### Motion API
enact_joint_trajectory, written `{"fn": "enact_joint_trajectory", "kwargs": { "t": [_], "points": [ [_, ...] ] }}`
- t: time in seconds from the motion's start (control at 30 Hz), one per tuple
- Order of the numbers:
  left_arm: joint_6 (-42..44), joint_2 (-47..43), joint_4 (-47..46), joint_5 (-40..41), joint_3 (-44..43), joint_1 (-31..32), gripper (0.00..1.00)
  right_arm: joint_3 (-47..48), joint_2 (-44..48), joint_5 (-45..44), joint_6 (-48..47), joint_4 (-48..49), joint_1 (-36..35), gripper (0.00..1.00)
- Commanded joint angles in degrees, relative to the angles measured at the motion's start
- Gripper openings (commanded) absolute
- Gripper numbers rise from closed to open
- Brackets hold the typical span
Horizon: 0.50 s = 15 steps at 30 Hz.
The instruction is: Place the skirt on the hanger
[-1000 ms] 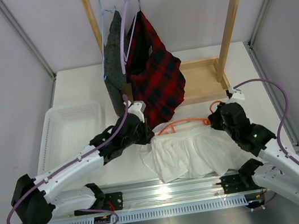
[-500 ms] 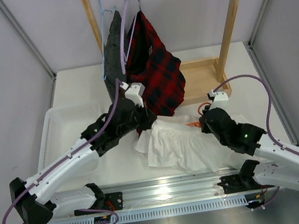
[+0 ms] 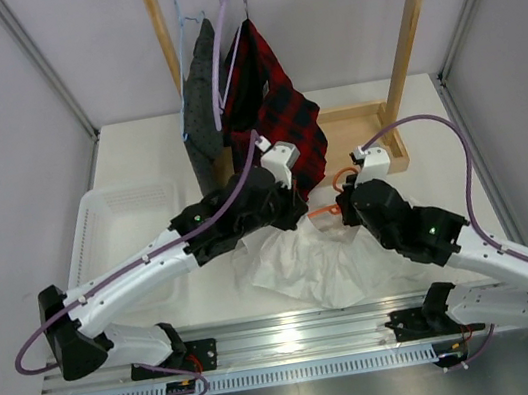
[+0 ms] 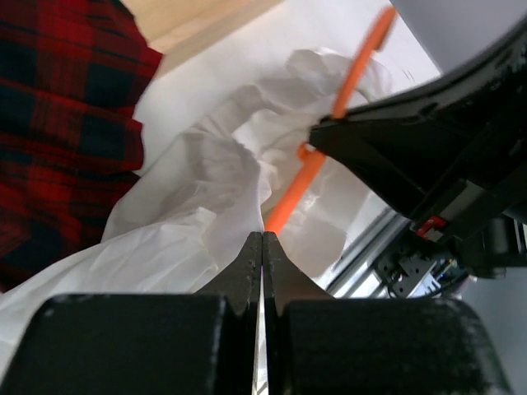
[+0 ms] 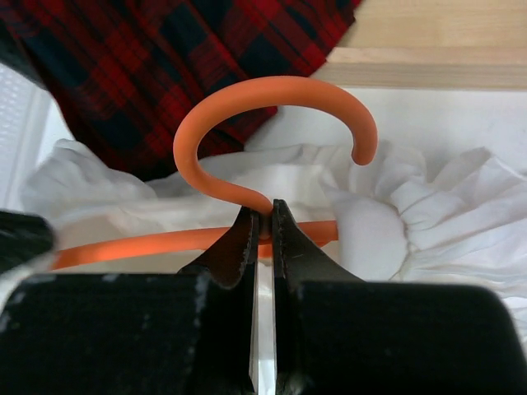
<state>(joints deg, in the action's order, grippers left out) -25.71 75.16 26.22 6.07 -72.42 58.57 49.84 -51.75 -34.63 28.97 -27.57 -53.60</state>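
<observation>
Red plaid garment (image 3: 276,119) (hanging) just behind skirt (image 3: 302,272), orange hanger (image 5: 272,86)

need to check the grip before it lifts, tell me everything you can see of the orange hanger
The orange hanger is thin, smooth and plastic-looking, with an open curved hook on top and a straight bar below. The right gripper has its fingers shut on the neck just under the hook. The bar runs against the bunched white skirt, which hides much of the frame. The hook sits near the plaid garment.
</observation>
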Motion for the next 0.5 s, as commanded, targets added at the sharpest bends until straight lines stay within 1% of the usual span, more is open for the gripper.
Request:
{"fn": "enact_joint_trajectory", "kwargs": {
  "t": [0.0,0.07,0.2,0.3,0.4,0.43,0.47],
  "points": [
    [2.0,1.0,-0.6,1.3,-4.1,2.0,0.0,4.2,-1.6,0.3,-0.3,1.8,-1.0,0.0],
    [2.4,1.6,-0.3,1.1,-5.2,2.1,0.0,4.3,-1.9,1.8,-0.3,2.1,-1.4,0.0],
    [4.4,4.0,2.3,1.5,-7.6,2.7,0.0,6.1,-0.8,1.6,-0.9,1.7,-2.4,0.0],
    [7.2,3.9,1.7,1.5,-7.8,3.2,0.0,9.1,-0.9,4.0,-2.3,0.1,-2.6,0.0],
    [11.1,3.6,1.5,0.6,-7.9,3.4,0.0,10.4,-0.8,3.7,-2.5,-1.3,-3.9,0.0],
    [13.5,3.7,2.2,-0.3,-8.3,3.4,0.01,10.6,-0.3,3.6,-2.5,-1.4,-4.2,0.0],
    [14.6,3.7,2.4,-1.2,-8.4,3.5,0.06,11.0,-0.2,3.5,-2.6,-1.4,-4.4,0.0]
  ]
}}
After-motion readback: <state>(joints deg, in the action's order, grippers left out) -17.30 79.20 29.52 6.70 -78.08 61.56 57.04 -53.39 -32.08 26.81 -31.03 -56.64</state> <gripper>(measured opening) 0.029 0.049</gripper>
